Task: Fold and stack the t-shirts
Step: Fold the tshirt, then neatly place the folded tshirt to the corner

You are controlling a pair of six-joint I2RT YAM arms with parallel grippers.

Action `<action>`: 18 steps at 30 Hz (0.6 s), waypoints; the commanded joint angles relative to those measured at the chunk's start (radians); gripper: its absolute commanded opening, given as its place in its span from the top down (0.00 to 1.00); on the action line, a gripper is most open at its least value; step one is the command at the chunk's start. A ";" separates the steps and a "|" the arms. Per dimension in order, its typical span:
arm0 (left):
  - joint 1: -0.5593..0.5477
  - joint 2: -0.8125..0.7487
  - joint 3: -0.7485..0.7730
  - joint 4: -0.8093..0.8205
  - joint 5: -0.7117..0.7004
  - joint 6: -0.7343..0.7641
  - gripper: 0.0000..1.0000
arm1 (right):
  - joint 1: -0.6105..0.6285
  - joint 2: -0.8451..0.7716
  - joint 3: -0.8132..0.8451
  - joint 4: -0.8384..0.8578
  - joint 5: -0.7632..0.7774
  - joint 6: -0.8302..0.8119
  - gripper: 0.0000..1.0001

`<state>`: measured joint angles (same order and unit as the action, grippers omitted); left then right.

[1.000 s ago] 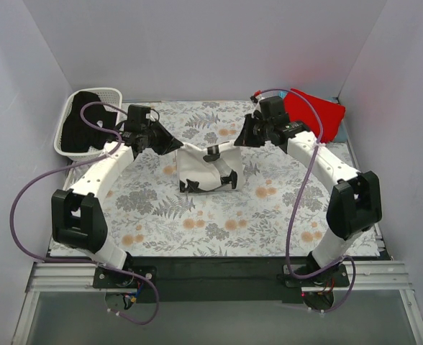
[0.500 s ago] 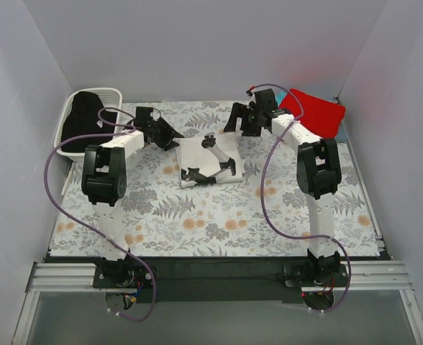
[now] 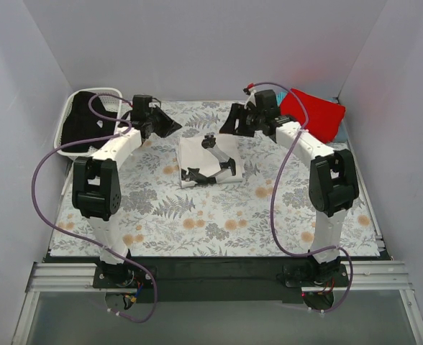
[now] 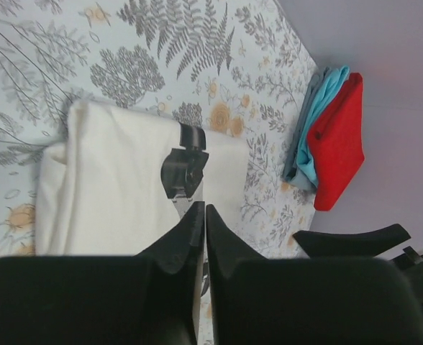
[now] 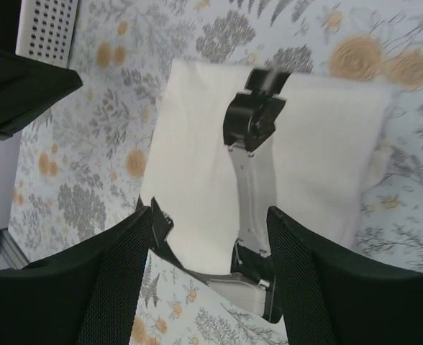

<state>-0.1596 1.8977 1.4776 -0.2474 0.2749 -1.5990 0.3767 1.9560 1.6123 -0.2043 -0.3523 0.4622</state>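
The white t-shirt (image 3: 206, 159) with black print lies folded on the floral cloth, also in the left wrist view (image 4: 111, 180) and the right wrist view (image 5: 197, 144). My left gripper (image 3: 171, 126) hangs off its far-left corner, shut and empty (image 4: 201, 212). My right gripper (image 3: 232, 121) hovers off the far-right corner, open with nothing between its fingers (image 5: 210, 215). A red t-shirt (image 3: 314, 113) lies folded at the far right on a teal one (image 4: 319, 115). A black t-shirt (image 3: 80, 123) fills the basket.
The white lattice basket (image 3: 115, 93) stands at the far left corner. Grey walls close in the table on three sides. The floral table cloth (image 3: 219, 215) covers the whole surface, with the arm bases at its near edge.
A second ago both grippers held the white t-shirt's far corners lifted. They have let go, the shirt has dropped flat and folded, and both grippers have drawn back from it.
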 commanded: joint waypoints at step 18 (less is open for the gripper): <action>-0.169 -0.040 -0.445 0.120 0.034 -0.098 1.00 | 0.022 -0.008 -0.404 0.192 -0.116 0.039 0.46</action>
<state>-0.3351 1.9011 1.0325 -0.0959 0.3546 -1.7302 0.4004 1.9949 1.2324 -0.0231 -0.4778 0.5205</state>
